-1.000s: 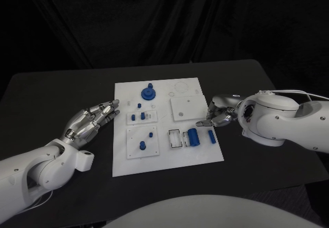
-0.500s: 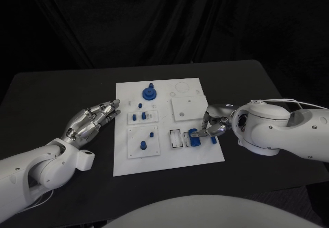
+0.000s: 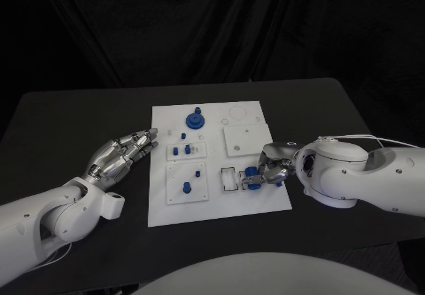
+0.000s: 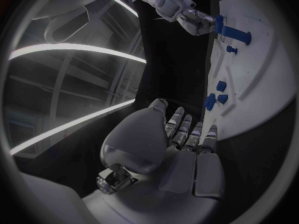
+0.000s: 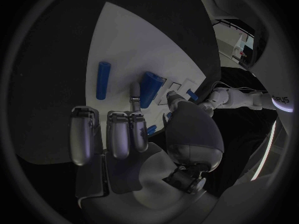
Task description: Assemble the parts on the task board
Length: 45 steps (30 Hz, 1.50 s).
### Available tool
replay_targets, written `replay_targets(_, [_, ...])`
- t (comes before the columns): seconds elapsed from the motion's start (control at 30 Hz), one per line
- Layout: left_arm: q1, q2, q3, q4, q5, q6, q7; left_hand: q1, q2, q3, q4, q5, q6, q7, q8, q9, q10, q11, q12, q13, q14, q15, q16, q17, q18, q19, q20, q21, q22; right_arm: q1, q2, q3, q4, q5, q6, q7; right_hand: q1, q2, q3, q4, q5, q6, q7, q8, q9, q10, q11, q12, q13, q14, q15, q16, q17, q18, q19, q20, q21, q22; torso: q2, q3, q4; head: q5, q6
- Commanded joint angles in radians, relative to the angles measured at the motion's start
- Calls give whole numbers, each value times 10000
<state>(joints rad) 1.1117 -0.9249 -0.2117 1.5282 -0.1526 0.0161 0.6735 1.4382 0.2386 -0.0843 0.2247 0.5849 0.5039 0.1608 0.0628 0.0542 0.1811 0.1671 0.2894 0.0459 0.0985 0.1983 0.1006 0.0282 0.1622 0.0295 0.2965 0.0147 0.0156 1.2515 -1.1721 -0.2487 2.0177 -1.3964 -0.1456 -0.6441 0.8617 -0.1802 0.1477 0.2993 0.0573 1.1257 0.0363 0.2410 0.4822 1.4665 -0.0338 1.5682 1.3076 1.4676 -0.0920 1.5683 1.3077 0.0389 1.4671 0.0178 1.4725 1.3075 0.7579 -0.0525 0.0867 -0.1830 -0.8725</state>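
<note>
Head view: right hand point(image 3: 270, 167) touches blue cylindrical part point(image 3: 252, 179).

A robotics laboratory test cell. A black table point(image 3: 80, 117) stands before a backdrop of black curtains point(image 3: 212, 43) that closes off the scene on all sides of the head view. At the table's centre lies a white task board point(image 3: 222, 203) carrying small blue parts point(image 3: 194, 118) in recessed fixtures, a layout typical of manipulation benchmarks. Two white robot arms point(image 3: 53, 215) with silver hands reach over the table, confirming an experimental rather than domestic or commercial setting.
</note>
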Motion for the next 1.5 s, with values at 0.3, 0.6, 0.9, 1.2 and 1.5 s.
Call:
replay_targets(0.3, [-17, 1, 6, 13, -27, 154, 79, 107, 14, 85, -12, 72, 92, 240, 51, 10, 9, 83, 69, 12, 22, -83, 57, 12, 119, -24, -6, 8, -2, -151, 172, 3, -241, 5, 571, -361, 886, 809, 610, -80, 1676, -209, 80, -289, 240, 1043, 69, 26, 2632, 1031, 58, 25, 2631, -122, 600, 61, -105, 2285, -16, 3, 6, 66, -1])
replay_targets(0.6, [-20, -9, 5, 38, -28, 28, 634, 112, -186, 185, -78, 65, 197, 223, 83, 18, 77, 68, 158, 17, -27, -124, 85, 5, 92, -178, -87, -63, -68, -170, 186, 3, -409, -79, 743, -408, 1492, 963, 876, -156, 2642, -391, 130, -438, 378, 1043, 112, 26, 2632, 1031, 94, 25, 2631, -99, 546, 97, -174, 2253, -32, 7, -1, 106, -1])
replay_targets(0.9, [-24, -40, 5, 76, -29, -153, 1116, 54, -322, 280, -81, 90, 319, 169, 119, 24, 157, 6, 251, 22, -120, -269, 67, -11, -9, -254, -354, -96, -103, -172, 181, 3, -488, -90, 715, -433, 2049, 948, 1101, -312, 3413, -705, 228, -619, 462, 1043, 194, 26, 2632, 1031, 157, 25, 2631, -75, 495, 150, -262, 2219, -35, 9, -11, 181, -1])
replay_targets(1.2, [-26, -59, 5, 97, -29, -287, 1350, -50, -495, 255, -58, 99, 262, 99, 106, 11, 108, -111, 210, 11, -346, -450, -123, -58, 25, -261, -492, -94, -102, -173, 226, 3, -626, -171, 923, -558, 2864, 919, 1445, -951, 4430, -1292, 373, -650, 608, 1043, 315, 26, 2632, 1031, 256, 25, 2631, -62, 461, 237, -309, 2200, -34, 0, -4, 187, -1])
replay_targets(1.5, [-27, -69, 5, 79, -29, -285, 1377, -89, -516, 258, -41, 115, 260, 68, 106, 10, 80, -153, 182, 5, -419, -519, -189, -73, 32, -262, -558, -94, -102, -173, 203, 4, -687, 457, 333, -535, 3384, 1125, 1839, -1538, 5349, -1412, 344, -266, 888, 1043, 294, 26, 2632, 1031, 246, 25, 2631, -91, 515, 245, -182, 2241, -31, 0, -6, 240, -1])
